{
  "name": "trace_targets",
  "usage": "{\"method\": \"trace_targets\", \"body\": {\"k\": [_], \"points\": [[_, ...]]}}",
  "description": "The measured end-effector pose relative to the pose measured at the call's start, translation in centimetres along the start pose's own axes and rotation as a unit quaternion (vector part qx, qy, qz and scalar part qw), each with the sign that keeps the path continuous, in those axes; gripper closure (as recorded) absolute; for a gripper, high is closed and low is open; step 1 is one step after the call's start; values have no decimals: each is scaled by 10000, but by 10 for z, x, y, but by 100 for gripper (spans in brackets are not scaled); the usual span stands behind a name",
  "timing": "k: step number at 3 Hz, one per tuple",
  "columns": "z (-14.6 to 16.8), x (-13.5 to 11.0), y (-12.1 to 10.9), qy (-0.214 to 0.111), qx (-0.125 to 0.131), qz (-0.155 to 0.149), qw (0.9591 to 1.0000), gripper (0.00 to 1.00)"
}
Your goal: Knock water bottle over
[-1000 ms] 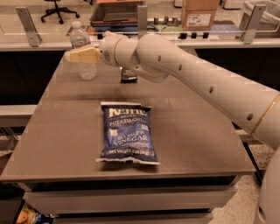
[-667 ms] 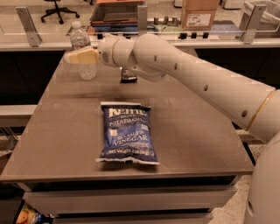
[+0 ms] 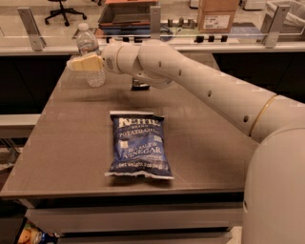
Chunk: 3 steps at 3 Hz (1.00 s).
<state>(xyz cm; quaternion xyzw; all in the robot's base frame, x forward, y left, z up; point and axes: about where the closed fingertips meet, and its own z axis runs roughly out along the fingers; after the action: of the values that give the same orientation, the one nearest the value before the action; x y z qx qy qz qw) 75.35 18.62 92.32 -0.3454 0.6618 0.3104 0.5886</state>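
The water bottle (image 3: pixel 90 51) is a clear ribbed plastic bottle with a white cap. It stands upright at the far left of the brown table (image 3: pixel 209 152). My gripper (image 3: pixel 84 63) is at the end of the white arm that reaches from the right across the table. Its pale fingers lie across the front of the bottle at mid height and hide part of it. A blue Kettle chip bag (image 3: pixel 138 146) lies flat near the table's middle front.
A small dark object (image 3: pixel 140 85) sits on the table behind my arm. A railing with glass panels and metal posts (image 3: pixel 154 21) runs along the table's far edge, with a cardboard box (image 3: pixel 217 14) beyond it. My arm's wide base (image 3: pixel 276 190) fills the right foreground.
The gripper has stayed at the bottle; the bottle still stands upright. My arm has moved slightly lower.
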Motion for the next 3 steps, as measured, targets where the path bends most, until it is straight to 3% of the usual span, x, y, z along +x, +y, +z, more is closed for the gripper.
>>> {"method": "trace_targets", "body": {"k": [1,3], "points": [[2,0,1,-3,-14,5,10000,16],[5,0,5,-3,-51,7,10000,64]]}}
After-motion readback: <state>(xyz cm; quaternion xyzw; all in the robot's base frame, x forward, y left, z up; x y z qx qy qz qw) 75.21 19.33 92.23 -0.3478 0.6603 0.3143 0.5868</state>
